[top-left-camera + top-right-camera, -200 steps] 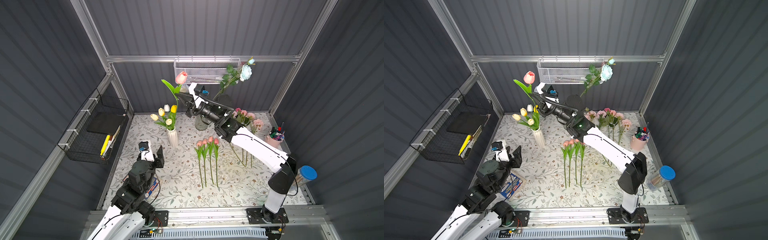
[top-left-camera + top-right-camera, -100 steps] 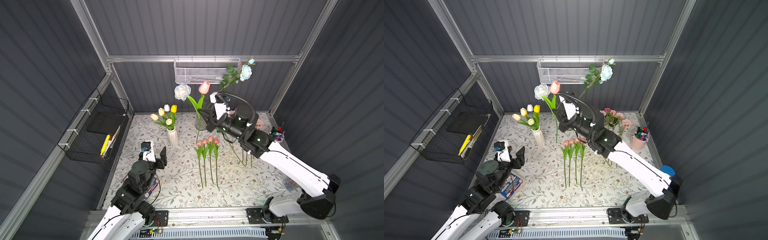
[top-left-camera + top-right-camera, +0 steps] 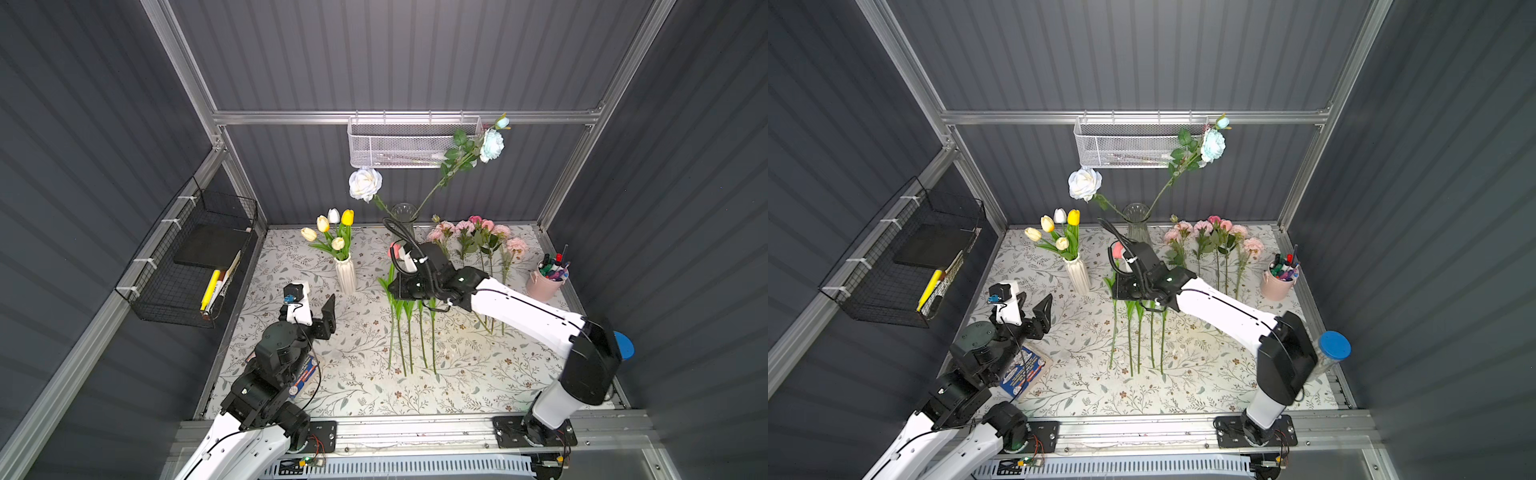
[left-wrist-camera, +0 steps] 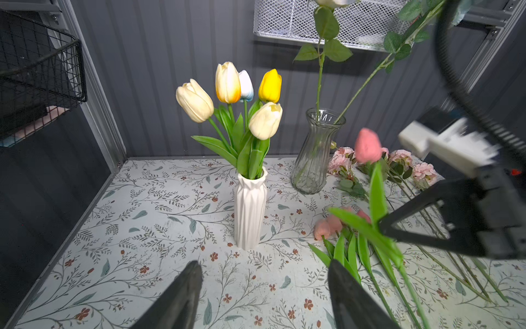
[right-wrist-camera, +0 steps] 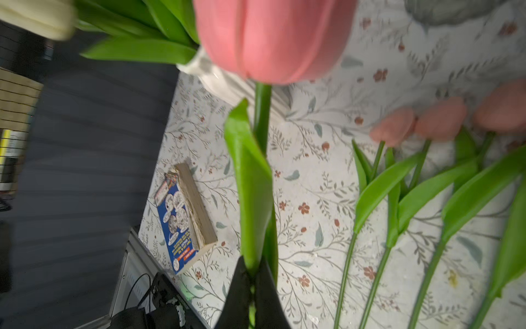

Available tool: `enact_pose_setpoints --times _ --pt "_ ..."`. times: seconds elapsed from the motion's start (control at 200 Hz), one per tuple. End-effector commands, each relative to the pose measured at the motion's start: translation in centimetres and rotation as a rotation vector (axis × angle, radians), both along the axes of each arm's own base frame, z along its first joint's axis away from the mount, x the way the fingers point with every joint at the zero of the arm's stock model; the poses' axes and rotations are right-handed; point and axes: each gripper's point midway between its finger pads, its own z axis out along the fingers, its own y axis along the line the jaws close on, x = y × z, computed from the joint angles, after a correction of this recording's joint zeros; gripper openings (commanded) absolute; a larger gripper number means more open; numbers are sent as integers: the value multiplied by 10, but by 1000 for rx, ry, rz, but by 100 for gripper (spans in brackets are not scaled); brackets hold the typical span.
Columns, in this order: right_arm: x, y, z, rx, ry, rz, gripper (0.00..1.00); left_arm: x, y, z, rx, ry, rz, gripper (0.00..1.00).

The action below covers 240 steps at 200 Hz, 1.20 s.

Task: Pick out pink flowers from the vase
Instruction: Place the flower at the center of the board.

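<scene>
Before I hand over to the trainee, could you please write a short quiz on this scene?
1. True or false: the left gripper holds a flower.
2. What is the right gripper shut on? A a daisy; B a pink tulip; C a sunflower.
3. Which two flowers stand in the glass vase?
Key: 1 false, its jaws stand open and empty; 2 B; 3 the white rose and the blue rose.
</scene>
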Motion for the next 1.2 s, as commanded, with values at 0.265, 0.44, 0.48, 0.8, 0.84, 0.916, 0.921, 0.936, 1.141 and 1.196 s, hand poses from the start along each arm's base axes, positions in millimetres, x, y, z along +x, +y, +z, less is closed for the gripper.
enact_pose_setpoints --times 0.265,0.44,0.48,0.8,0.84,0.916,0.921,0.936,1.141,1.196 --pt "19 24 -83 -111 175 -39 0 -3 -3 15 -24 -25 -24 71" --pt "29 18 -115 -228 187 -52 0 -3 -4 16 -24 -29 -30 71" --pt "29 19 -119 -234 190 -48 0 -3 -4 17 -24 -32 -31 71" --pt "28 13 -154 -284 247 -53 0 -3 -4 16 -23 -35 -32 71" --pt "27 13 -157 -287 252 -53 0 -3 -4 16 -23 -35 -32 71" --pt "26 14 -160 -288 260 -47 4 -3 -4 16 -23 -35 -32 71" --pt "26 14 -160 -288 260 -47 4 -3 -4 16 -23 -35 -32 71" --pt "26 14 -160 -289 261 -47 5 -3 -4 16 -23 -35 -32 71" --pt "29 11 -157 -298 244 -56 25 -2 -6 15 -18 -31 -41 71" --pt "31 10 -153 -296 230 -63 30 -2 -7 15 -15 -28 -43 71"
